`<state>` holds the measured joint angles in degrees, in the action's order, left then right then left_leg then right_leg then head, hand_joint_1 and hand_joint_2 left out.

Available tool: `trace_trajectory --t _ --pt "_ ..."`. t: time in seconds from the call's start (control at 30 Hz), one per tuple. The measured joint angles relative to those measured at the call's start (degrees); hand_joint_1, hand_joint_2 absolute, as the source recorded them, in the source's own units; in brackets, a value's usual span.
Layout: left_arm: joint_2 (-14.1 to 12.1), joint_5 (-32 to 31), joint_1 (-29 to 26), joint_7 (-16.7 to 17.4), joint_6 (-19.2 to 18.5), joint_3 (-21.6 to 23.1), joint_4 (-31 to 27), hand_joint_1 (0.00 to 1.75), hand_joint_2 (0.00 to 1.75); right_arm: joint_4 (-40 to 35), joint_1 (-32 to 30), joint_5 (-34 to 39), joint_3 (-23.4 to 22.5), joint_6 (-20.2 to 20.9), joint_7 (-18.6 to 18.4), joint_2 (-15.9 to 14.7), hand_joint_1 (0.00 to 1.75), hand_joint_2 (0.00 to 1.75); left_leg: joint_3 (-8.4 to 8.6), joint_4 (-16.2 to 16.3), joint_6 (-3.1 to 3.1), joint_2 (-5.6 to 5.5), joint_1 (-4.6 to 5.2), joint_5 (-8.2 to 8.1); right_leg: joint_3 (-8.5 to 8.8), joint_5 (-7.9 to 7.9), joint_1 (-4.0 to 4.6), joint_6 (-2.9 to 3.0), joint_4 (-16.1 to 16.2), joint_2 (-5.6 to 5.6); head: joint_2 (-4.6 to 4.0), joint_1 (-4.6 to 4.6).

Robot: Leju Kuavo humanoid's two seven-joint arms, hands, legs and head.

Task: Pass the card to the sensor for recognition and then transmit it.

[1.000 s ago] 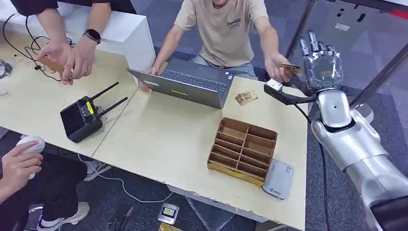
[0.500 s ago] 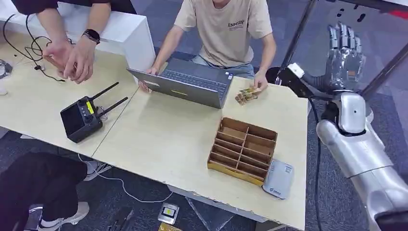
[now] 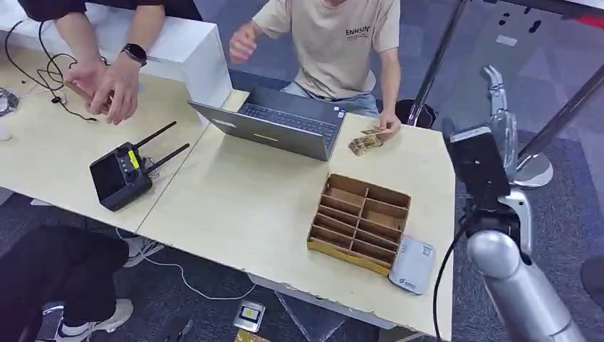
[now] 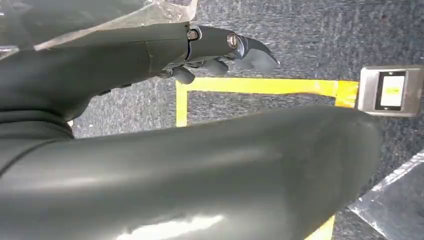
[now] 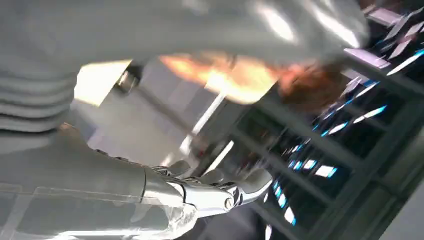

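The right hand (image 3: 498,107) is raised off the bench's right edge, seen edge-on, fingers straight and holding nothing. The left hand (image 4: 220,47) hangs over the floor, fingers open, with nothing in them. At the bench's far edge a person's hand (image 3: 388,125) rests on the cards (image 3: 365,142) — just right of the laptop (image 3: 278,128). The divided box (image 3: 360,221) sits near the right front corner, and the grey sensor (image 3: 412,265) touches its front right corner.
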<state>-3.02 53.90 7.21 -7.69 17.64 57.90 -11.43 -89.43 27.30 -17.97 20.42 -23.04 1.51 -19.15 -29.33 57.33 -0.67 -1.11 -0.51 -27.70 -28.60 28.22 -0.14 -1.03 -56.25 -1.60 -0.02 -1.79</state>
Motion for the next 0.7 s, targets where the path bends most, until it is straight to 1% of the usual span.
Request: trace_trajectory --t 0.03,0.07,0.2,0.37,0.57,0.7 --pt "0.0 0.1 -0.1 0.0 0.0 -0.1 0.0 0.00 0.00 -1.9 -1.5 0.9 -0.3 0.2 0.5 0.2 0.00 1.75 -0.01 0.0 0.00 0.00 0.00 0.00 0.00 0.00 0.00 0.00 0.0 0.00 0.00 -0.02" --pt "0.0 0.2 -0.1 0.0 0.1 -0.2 0.0 0.00 1.75 -3.7 -2.9 1.7 -0.7 0.4 0.9 0.3 0.00 1.75 0.00 0.0 0.00 0.00 0.00 0.00 0.00 0.00 0.00 0.00 0.0 0.00 0.00 0.00" --pt "-0.1 0.8 -0.2 0.3 0.5 -0.5 0.0 0.00 1.75 -11.3 -8.2 4.1 -1.6 1.1 2.1 1.2 0.00 1.75 0.01 0.0 0.00 0.00 0.00 0.00 0.01 0.00 0.00 0.00 0.0 0.00 0.00 -0.02" --pt "-0.2 1.4 -0.3 1.1 1.0 -0.8 0.0 0.00 1.75 -18.0 -12.7 6.1 -2.3 1.3 2.1 2.2 0.00 1.75 0.03 0.0 0.00 0.01 0.00 0.00 0.01 0.00 0.00 0.00 0.0 0.01 0.00 0.00" --pt "-0.3 1.9 -0.3 1.4 1.4 -1.0 0.0 0.00 1.75 -24.0 -17.0 7.9 -2.2 1.3 2.1 3.3 0.00 1.75 0.02 0.0 0.00 0.02 0.00 0.00 0.01 0.00 0.00 0.00 0.0 0.01 0.00 0.00" --pt "-0.4 2.2 -0.3 2.2 1.6 -1.6 0.0 0.00 1.75 -26.9 -18.7 8.8 -2.0 1.3 2.1 3.8 0.00 1.75 0.03 0.0 0.00 0.02 0.00 0.00 0.01 0.00 0.00 0.00 0.0 0.01 0.00 0.00"
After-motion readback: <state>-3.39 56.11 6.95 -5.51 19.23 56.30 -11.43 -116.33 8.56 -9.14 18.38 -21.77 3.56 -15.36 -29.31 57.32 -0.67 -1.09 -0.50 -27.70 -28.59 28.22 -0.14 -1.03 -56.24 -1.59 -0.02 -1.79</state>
